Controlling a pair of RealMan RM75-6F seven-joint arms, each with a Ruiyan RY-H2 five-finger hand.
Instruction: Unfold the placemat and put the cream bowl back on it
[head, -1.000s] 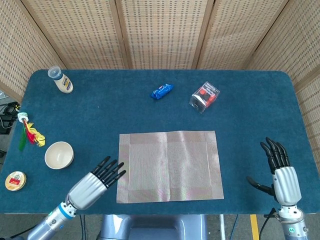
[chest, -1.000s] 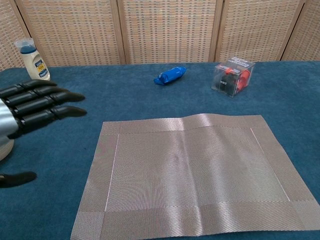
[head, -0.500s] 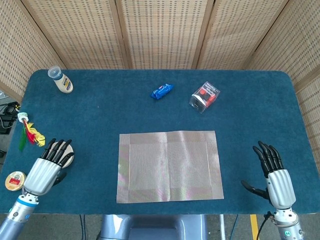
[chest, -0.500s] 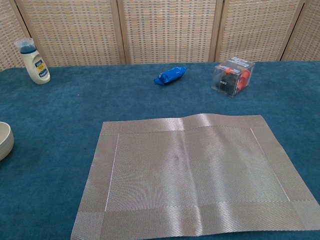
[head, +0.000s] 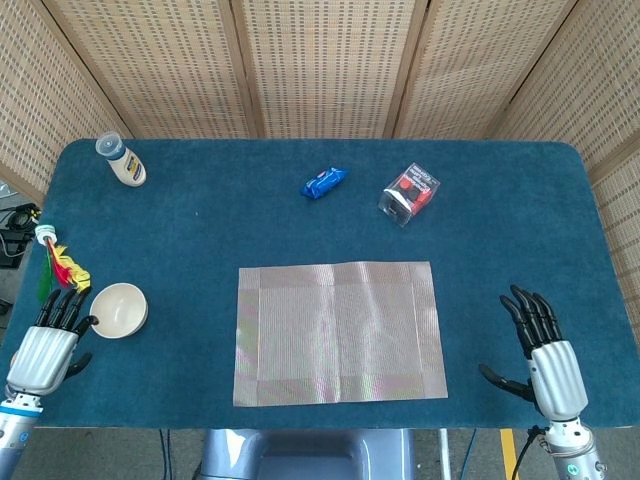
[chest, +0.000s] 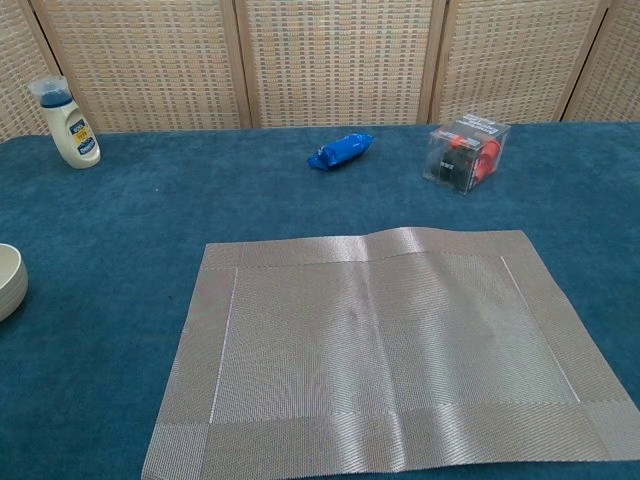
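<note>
The head view looks steeply down from high above the near edge, taking in the whole tabletop (head: 500, 220) (screens behind). The chest view sits low and close, facing across toward those screens. Both share the placemat (head: 339, 332) (chest: 385, 350) and the far objects.

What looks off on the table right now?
Little. The mat lies unfolded with a slight ridge near its far edge. The bowl stands upright off the mat, beside the left robot hand. Nothing spilled.
</note>
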